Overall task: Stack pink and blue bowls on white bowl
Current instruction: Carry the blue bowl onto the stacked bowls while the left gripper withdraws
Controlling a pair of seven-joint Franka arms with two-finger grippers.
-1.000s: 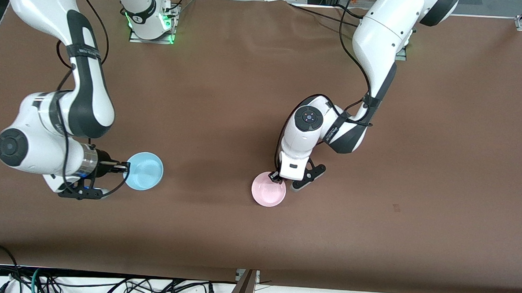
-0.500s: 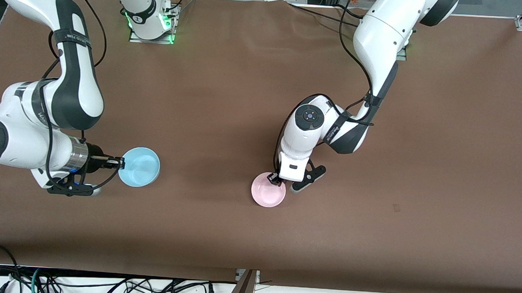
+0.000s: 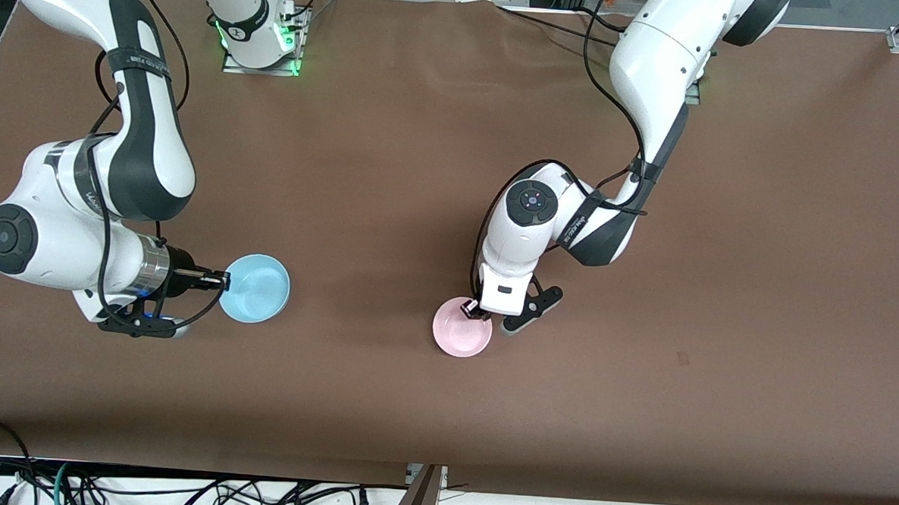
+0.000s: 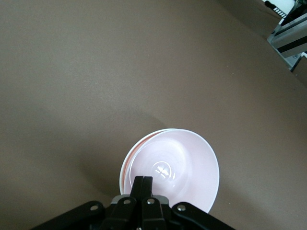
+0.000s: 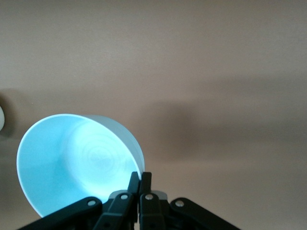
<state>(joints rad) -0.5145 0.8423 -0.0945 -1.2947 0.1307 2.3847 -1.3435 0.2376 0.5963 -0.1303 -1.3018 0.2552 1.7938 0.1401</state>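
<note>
- Table point(image 3: 440, 131): brown top, robot bases along the edge farthest from the front camera.
- Right arm: reaches out toward its own end of the table. Right gripper point(image 3: 219, 279) has its fingers clenched on the rim of the blue bowl, as the right wrist view confirms point(image 5: 139, 179).
- Left arm: reaches to the middle of the table. Left gripper point(image 3: 471, 306) is empty, its fingers closing above the pink bowl, which it has let go.
- Blue bowl point(image 3: 257, 288): held at the rim over the table toward the right arm's end, tilted in the right wrist view point(image 5: 72, 163); well apart from the pink bowl. Not yet stacked.
- Pink bowl point(image 3: 461, 330): about midway along the table, nearer the front-camera edge than the middle. In the left wrist view point(image 4: 175, 163) a second rim shows just under and beside its own.
- White bowl point(image 4: 125, 165): judged to be that lower rim; only a sliver shows, so the pink bowl appears nested in it or nearly so.
- Progress: pink on white looks done or almost done, already released; blue remains to be carried over and set on top.
</note>
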